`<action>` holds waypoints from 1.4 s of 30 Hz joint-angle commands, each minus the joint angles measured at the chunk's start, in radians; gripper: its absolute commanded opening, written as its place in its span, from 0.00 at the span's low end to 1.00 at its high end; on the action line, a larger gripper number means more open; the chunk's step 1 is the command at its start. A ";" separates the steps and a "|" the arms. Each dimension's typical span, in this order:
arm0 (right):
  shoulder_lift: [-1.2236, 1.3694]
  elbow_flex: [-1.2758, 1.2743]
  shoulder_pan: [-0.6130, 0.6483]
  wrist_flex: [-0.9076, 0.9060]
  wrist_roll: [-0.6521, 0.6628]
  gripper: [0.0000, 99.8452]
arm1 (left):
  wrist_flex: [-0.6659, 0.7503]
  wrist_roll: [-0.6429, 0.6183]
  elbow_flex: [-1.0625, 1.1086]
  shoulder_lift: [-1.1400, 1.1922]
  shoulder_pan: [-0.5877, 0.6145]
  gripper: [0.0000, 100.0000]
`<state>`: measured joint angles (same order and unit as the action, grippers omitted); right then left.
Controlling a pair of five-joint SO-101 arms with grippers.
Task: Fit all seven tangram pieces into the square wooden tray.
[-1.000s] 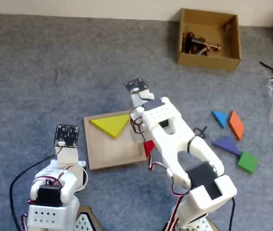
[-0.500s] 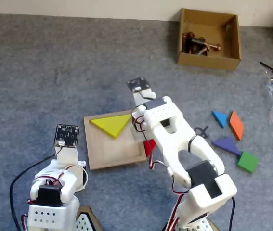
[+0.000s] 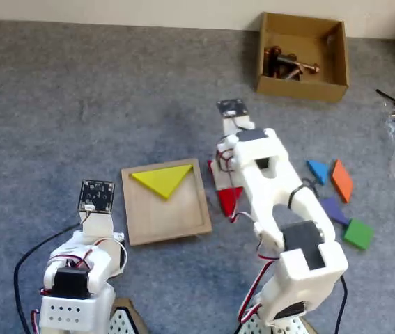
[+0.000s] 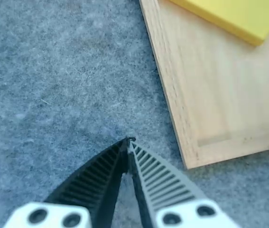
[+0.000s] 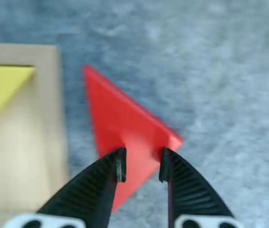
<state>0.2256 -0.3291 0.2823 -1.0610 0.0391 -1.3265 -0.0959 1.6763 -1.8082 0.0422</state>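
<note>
Now | right jaws narrowly apart, red triangle (image 5: pixel 125 128) beneath, beside tray (image 5: pixel 58 104) | left jaws closed

Just beside the wooden tray (image 3: pixel 162 217), the red triangle (image 3: pixel 229 200) lies partly under the right arm (image 3: pixel 275 191), which also hides part of the purple piece (image 3: pixel 333 209) farther off, while the yellow triangle (image 4: pixel 234 16) inside the tray is cut off by the left wrist view's edge.
</note>
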 commanded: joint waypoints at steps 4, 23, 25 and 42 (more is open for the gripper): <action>-0.015 0.024 -0.068 0.016 0.006 0.13 | 0.002 -0.008 0.019 -0.007 -0.015 0.01; -0.058 0.027 0.071 -0.048 0.087 0.21 | 0.002 -0.008 0.019 -0.007 -0.015 0.01; -0.056 0.027 0.071 -0.047 0.087 0.21 | 0.002 -0.008 0.019 -0.007 -0.015 0.01; -0.067 0.094 0.186 -0.140 0.034 0.22 | 0.002 -0.008 0.019 -0.007 -0.015 0.01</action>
<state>0.2025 -0.2938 0.4480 -1.1914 0.1051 -1.3265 -0.0959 1.6763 -1.8082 0.0422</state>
